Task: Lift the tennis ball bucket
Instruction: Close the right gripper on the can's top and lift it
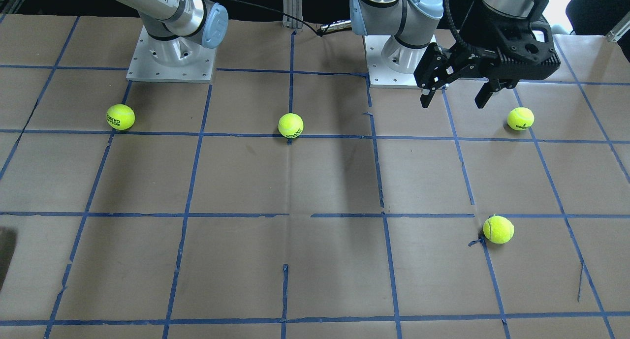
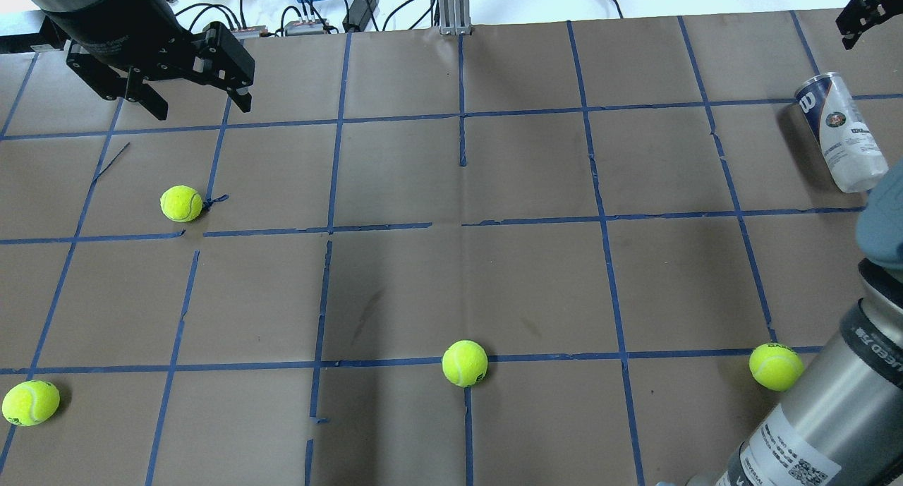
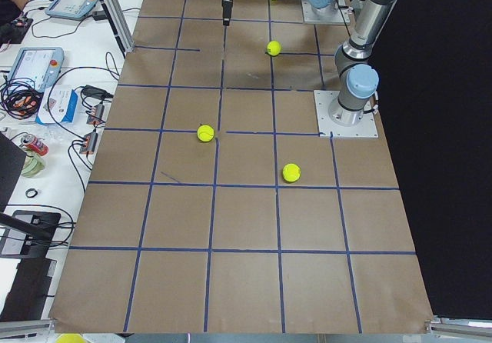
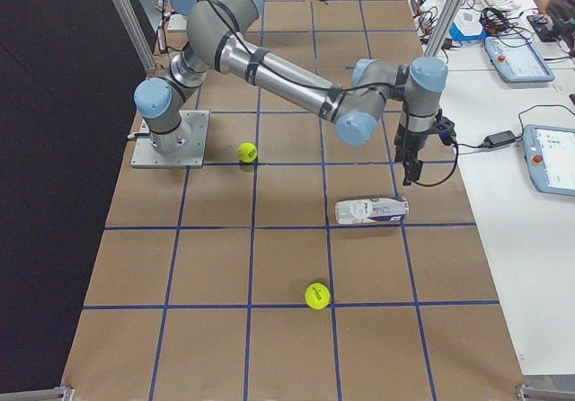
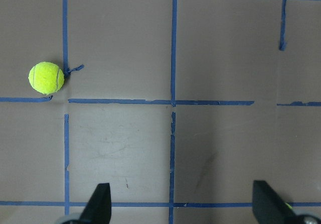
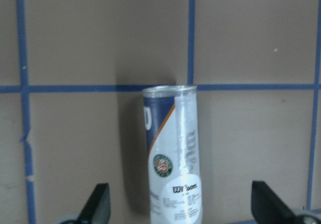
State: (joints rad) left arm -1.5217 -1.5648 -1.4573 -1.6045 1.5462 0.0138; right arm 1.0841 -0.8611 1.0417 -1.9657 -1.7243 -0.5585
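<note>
The tennis ball bucket (image 2: 843, 133), a clear can with a white and navy Wilson label, lies on its side near the table's far right edge. It also shows in the exterior right view (image 4: 371, 210) and the right wrist view (image 6: 173, 158). My right gripper (image 6: 183, 206) is open and hovers above the can without touching it; in the wrist view the can lies between its fingers (image 6: 100, 204). The gripper also shows in the exterior right view (image 4: 409, 169). My left gripper (image 2: 197, 105) is open and empty, high over the far left of the table (image 1: 455, 95).
Several yellow-green tennis balls lie loose on the brown paper: one far left (image 2: 181, 203), one near left (image 2: 30, 403), one near the middle (image 2: 465, 363), one near right (image 2: 776, 366). Cables and devices (image 2: 310, 6) lie beyond the far edge.
</note>
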